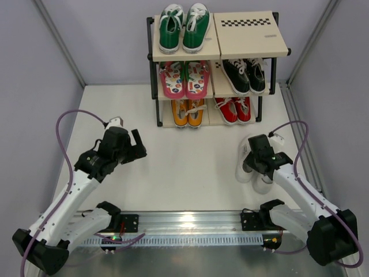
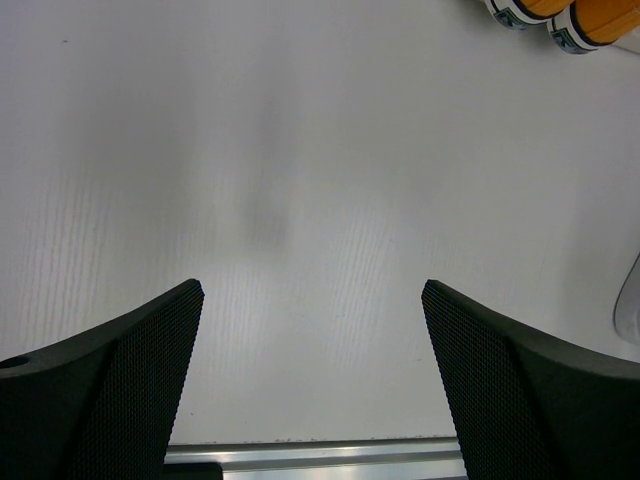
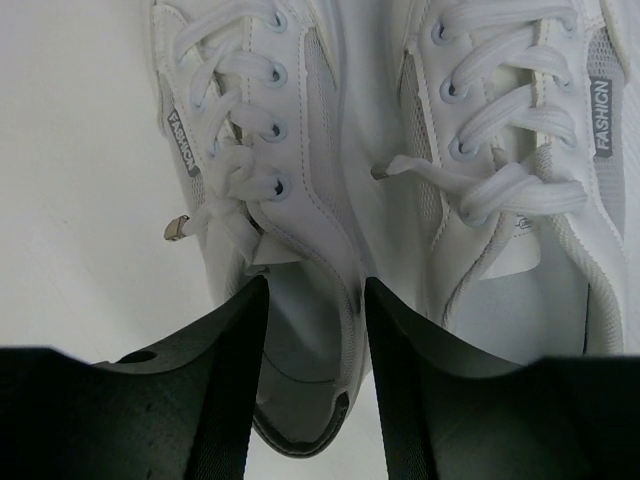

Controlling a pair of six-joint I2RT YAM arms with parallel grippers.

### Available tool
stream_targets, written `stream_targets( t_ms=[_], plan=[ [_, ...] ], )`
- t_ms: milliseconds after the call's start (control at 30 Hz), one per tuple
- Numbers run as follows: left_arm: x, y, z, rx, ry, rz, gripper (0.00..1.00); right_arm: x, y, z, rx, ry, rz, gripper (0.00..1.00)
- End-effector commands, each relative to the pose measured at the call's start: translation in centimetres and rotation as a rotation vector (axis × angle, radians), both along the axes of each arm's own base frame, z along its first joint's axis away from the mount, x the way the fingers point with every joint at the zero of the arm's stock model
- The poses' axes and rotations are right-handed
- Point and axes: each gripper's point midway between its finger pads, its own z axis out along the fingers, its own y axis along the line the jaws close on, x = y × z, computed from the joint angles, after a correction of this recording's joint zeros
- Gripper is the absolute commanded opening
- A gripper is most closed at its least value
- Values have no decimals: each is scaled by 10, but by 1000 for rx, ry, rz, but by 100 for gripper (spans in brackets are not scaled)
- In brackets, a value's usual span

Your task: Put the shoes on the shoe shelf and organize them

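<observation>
right pincer (image 3: 315, 285) is straddling the collar wall of one of the white sneakers (image 3: 250, 100), jaws half closed; whether it is pinching i cannot tell. the pair is sitting right of centre on the table (image 1: 190, 161). left pincer (image 2: 310, 290) is hovering wide open, holding nothing. beyond, the shoe shelf (image 1: 154, 57) is carrying orange sneakers (image 1: 188, 112) bottom left, pink flip-flops (image 1: 184, 81) above.
</observation>
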Motion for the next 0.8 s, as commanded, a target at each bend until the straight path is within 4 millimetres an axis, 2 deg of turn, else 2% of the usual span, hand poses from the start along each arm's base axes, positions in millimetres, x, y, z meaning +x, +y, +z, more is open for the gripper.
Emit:
stream_targets(
  t_ms=[0,167,233,400,500,567,600,633,700,767],
  plan=[
    [-1,5,-3,26,11,7,94,11,3,0,8,-33,3,47],
    [-2,6,-4,29,14,19,94,9,-1,-7,-15,-10,0,44],
    [-1,5,-5,28,16,19,94,8,-1,-14,-21,3,-1,40],
    [1,3,-10,34,42,12,94,7,3,-35,-21,69,16,37],
    [1,6,-9,47,41,23,94,9,4,-36,-27,84,31,36],
    [1,8,-8,54,40,30,94,10,4,-35,-32,80,39,25],
    [1,9,-7,56,39,32,94,12,4,-33,-35,77,46,16],
    [1,10,-6,62,35,38,94,12,5,-31,-33,77,52,3],
    [1,12,-5,68,34,41,94,12,7,-24,-28,78,64,3],
    [2,12,-3,71,28,44,94,15,13,-7,-3,42,99,3]
  ],
)
